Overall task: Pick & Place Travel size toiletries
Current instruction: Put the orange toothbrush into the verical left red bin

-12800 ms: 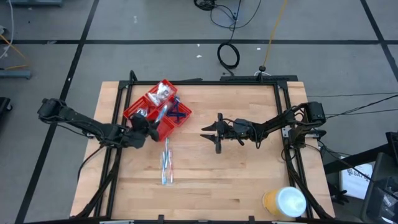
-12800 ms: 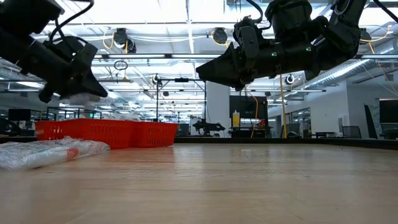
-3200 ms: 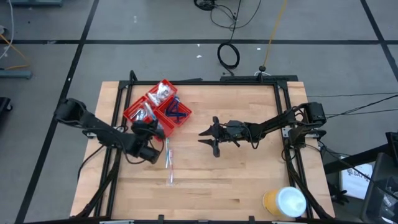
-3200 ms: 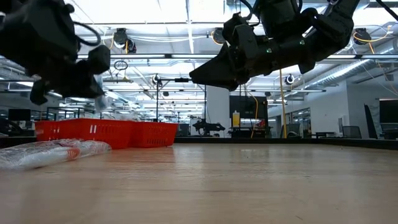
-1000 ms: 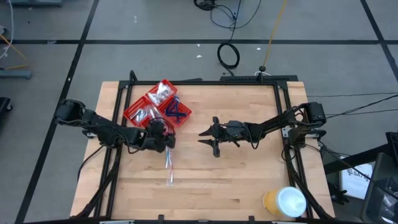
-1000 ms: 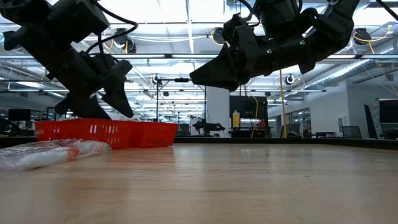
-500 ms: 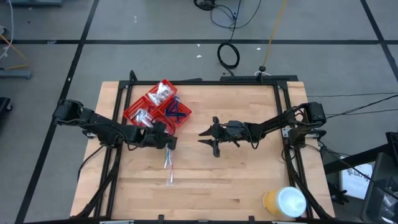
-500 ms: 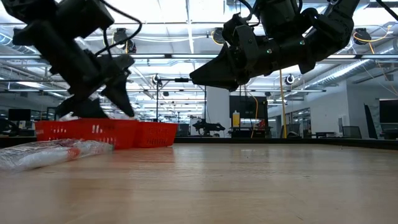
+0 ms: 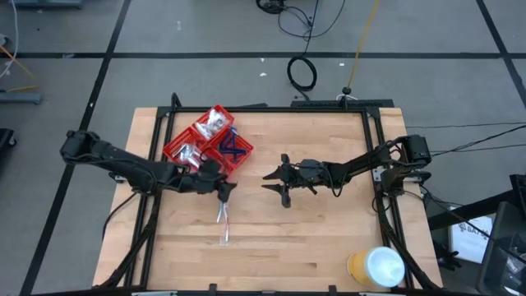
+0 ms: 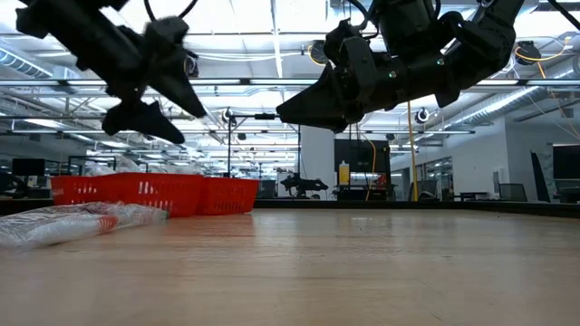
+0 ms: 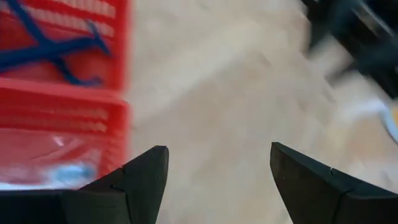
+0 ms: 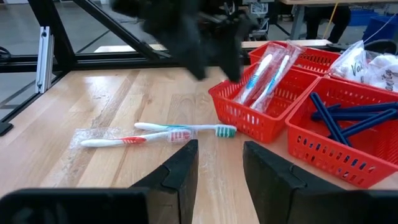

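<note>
My left gripper (image 9: 225, 188) (image 10: 154, 86) (image 11: 217, 180) hangs open in the air just off the red tray's (image 9: 177, 140) near-right corner, holding nothing. Inside the tray lie wrapped toothbrushes (image 12: 266, 73) (image 11: 59, 173), dark blue sticks (image 9: 235, 148) (image 12: 347, 117) (image 11: 53, 53) and white crinkly packets (image 9: 215, 122) (image 12: 375, 62). Two or three more toothbrushes (image 9: 222, 218) (image 12: 155, 134) (image 10: 72, 222) lie flat on the wood, on the near side of my left gripper. My right gripper (image 9: 275, 177) (image 10: 304, 107) (image 12: 221, 165) waits open above mid-table, pointing toward the tray.
A large yellow roll with a white top (image 9: 376, 267) stands at the table's near right corner. A dark frame rail (image 9: 271, 108) runs along the far edge. Bare wood (image 9: 312, 238) stretches between the loose toothbrushes and the roll.
My left gripper has moved from beside the tray's near wall and drifted a little toward the table's right and near edge, staying open. The tray, the toothbrushes on the table and my right arm have kept still.
</note>
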